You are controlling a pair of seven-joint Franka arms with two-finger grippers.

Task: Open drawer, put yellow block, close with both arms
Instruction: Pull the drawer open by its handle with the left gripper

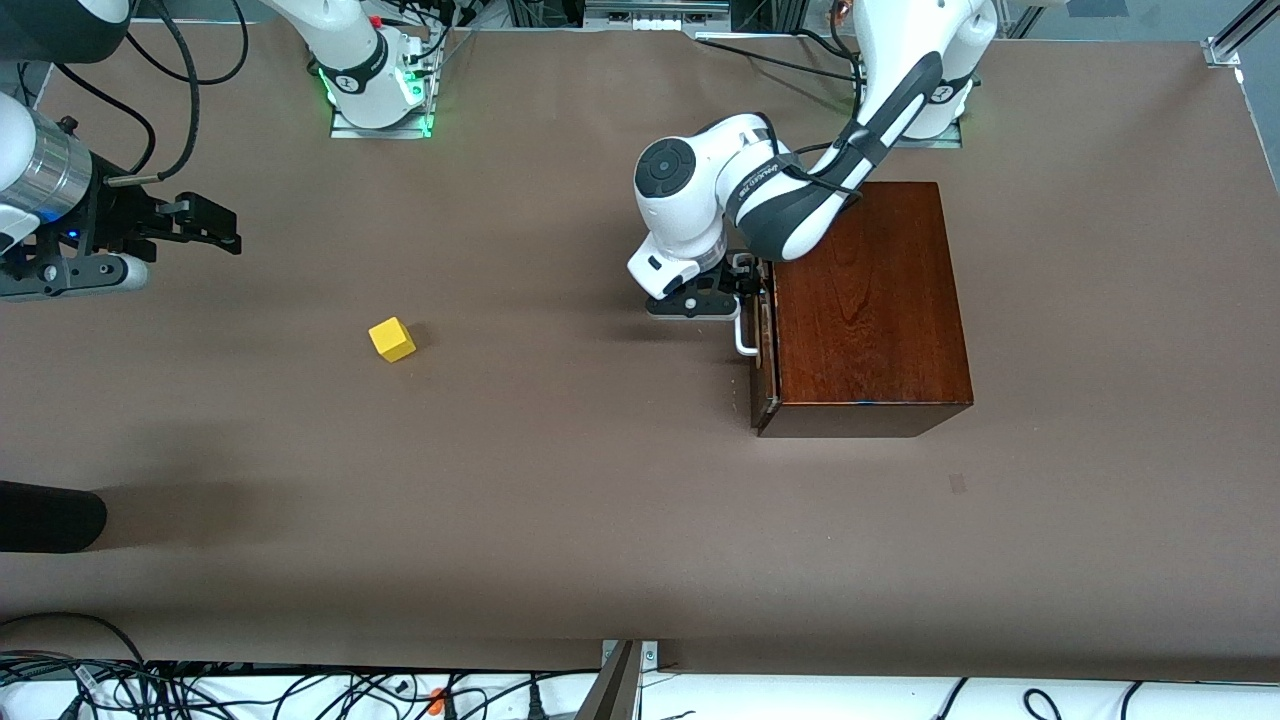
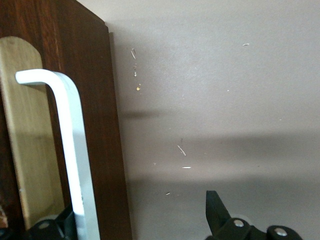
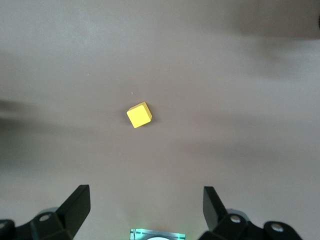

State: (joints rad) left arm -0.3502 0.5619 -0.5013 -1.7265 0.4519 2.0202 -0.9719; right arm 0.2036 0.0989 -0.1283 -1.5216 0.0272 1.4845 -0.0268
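Observation:
The yellow block (image 1: 392, 339) lies on the brown table toward the right arm's end. It also shows in the right wrist view (image 3: 139, 115). My right gripper (image 1: 215, 228) hangs open and empty in the air, with the block between its spread fingers in the right wrist view (image 3: 146, 205). The mahogany box (image 1: 870, 300) stands toward the left arm's end. Its drawer front (image 1: 763, 350) sits about flush with the box. My left gripper (image 1: 738, 283) is open at the white handle (image 1: 742, 340). In the left wrist view (image 2: 135, 222) the handle (image 2: 75, 150) stands between the spread fingers, close to one.
A black object (image 1: 40, 515) juts in at the table's edge at the right arm's end, nearer to the front camera than the block. Cables (image 1: 200, 690) lie along the table's near edge. Bare brown table lies between the block and the box.

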